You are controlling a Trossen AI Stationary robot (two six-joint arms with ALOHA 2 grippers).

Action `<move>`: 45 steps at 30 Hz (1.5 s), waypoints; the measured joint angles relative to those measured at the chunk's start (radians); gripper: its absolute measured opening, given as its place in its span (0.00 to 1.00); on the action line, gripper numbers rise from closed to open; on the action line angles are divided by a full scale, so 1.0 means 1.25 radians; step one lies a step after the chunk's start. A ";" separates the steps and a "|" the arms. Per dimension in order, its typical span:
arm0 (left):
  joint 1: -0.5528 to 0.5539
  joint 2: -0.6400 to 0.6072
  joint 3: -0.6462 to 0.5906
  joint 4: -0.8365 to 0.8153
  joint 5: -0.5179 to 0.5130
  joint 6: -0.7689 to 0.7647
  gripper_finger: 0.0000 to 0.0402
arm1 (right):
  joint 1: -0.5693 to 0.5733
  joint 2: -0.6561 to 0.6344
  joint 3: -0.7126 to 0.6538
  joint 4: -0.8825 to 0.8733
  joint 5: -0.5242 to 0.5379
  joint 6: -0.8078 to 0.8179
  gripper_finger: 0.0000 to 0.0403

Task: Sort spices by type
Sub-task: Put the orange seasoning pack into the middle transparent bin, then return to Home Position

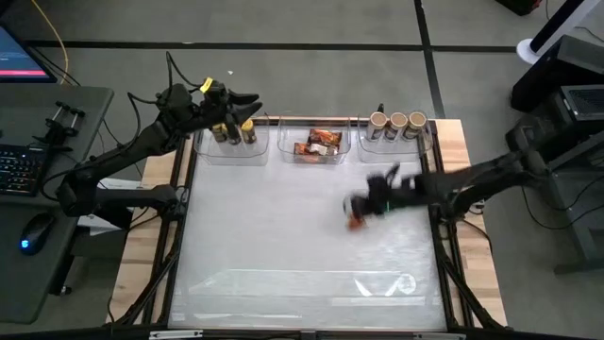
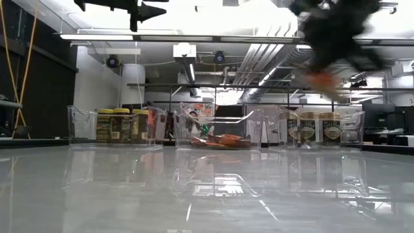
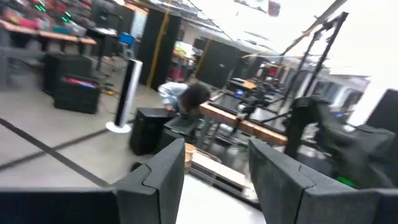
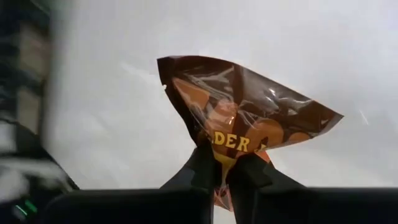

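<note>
- Right up close in the right wrist view, a brown spice packet (image 4: pixel 239 127) sits pinched by one edge in the right pincer (image 4: pixel 225 163), which is clenched on it.
- From above, this packet (image 1: pixel 356 221) hangs off the surface (image 1: pixel 283 246), out in the open part, right of the middle.
- Its bin, the middle bin (image 1: pixel 316 156) with the other packets (image 1: pixel 317 144), lies toward the far edge and a bit to the left of the right pincer (image 1: pixel 361 210).
- I think the next move is to carry the packet there and drop it in.
- Nothing stands between them, only bare surface.
- The tan-lidded jars (image 1: pixel 397 122) stand in the right bin, near that path.
- The yellow-lidded jars (image 1: pixel 232 132) stand in the left bin.
- The left pincer (image 1: pixel 247 101) waits high over the left bin, half open and holding nothing.
- The right arm is much nearer.
</note>
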 joint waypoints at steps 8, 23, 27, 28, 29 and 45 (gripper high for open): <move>-0.001 0.000 0.000 0.001 0.062 -0.109 0.40 | -0.436 0.083 0.126 0.180 -0.142 -0.570 0.04; -0.050 -0.026 -0.001 0.280 0.080 -0.233 0.40 | -0.622 0.674 0.868 -0.308 -0.210 -1.247 0.06; -0.053 -0.033 -0.001 0.282 0.077 -0.233 0.40 | -0.617 0.787 0.955 -0.398 -0.201 -1.303 0.04; -0.053 -0.032 -0.001 0.282 0.077 -0.233 0.40 | -0.614 0.809 0.968 -0.411 -0.184 -1.310 0.04; -0.053 -0.032 -0.001 0.279 0.077 -0.233 0.40 | -0.612 0.830 0.978 -0.423 -0.165 -1.319 0.06; -0.053 -0.034 -0.001 0.267 0.096 -0.216 0.40 | -0.521 0.881 1.038 -0.501 0.069 -1.422 0.65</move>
